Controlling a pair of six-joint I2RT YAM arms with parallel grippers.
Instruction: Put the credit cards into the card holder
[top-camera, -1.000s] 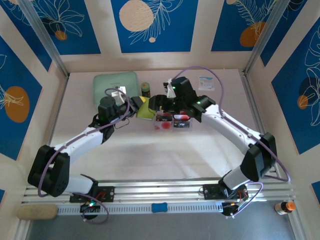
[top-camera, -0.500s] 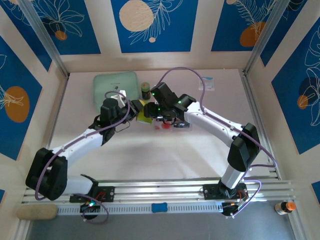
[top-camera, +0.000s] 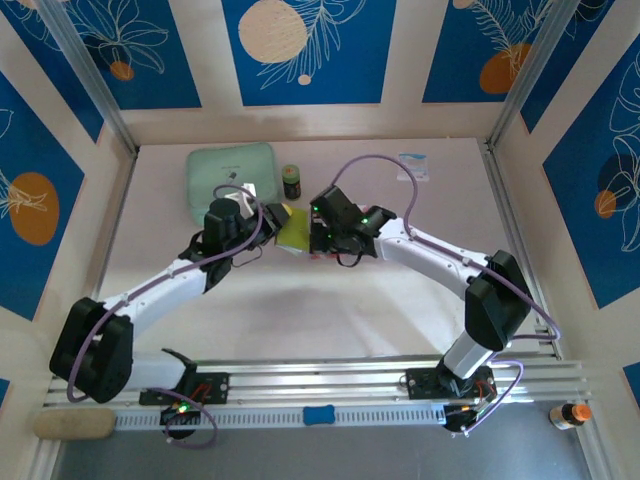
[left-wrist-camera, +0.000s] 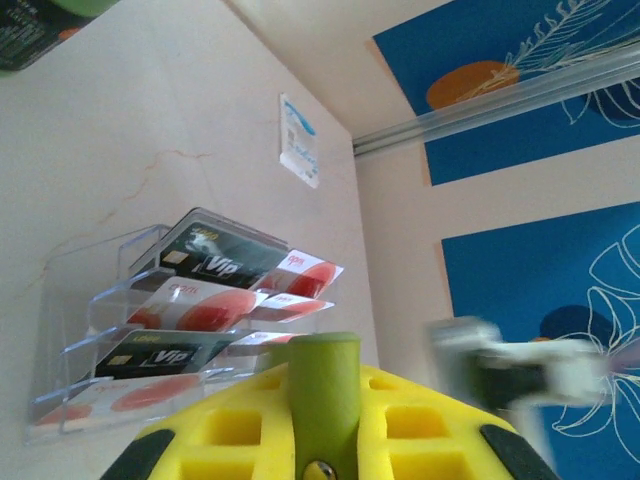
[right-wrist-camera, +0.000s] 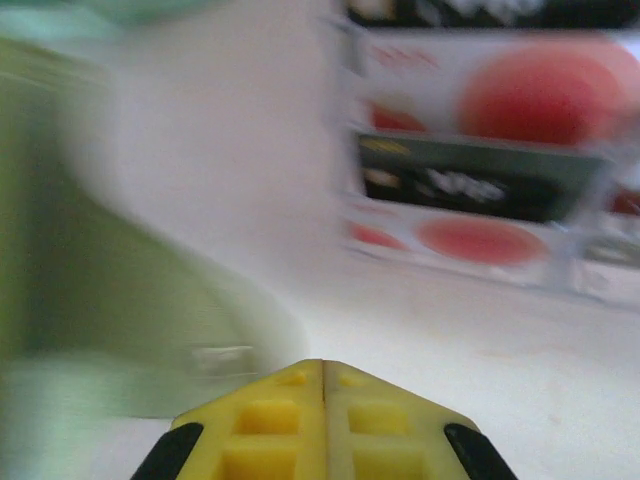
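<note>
The card holder (top-camera: 294, 232) is held near the middle of the table, clamped by its olive-green tab between the closed fingers of the left gripper (top-camera: 269, 217). This is judged to be done so that the wallet is steadied and its opening is offered toward the other arm. The right gripper (right-wrist-camera: 322, 382) is seen just beside the holder, its yellow fingers pressed together with nothing between them, so no card is carried at this moment. The credit cards (left-wrist-camera: 205, 305) are stored in the clear plastic tray (left-wrist-camera: 66, 300), which stands just beside the holder on the right arm's side. They are laid there in stepped tiers, white cards with red circles being mixed with black cards marked VIP (left-wrist-camera: 215, 262). The tiers probably allow each card to be taken by its free edge. No card can be made out inside the holder, but its sleeves are hidden or blurred, so the task is judged to be at an early part. Near the back wall a mint-green zip case (top-camera: 230, 172) and a small green-lidded jar (top-camera: 291, 180) are placed.
</note>
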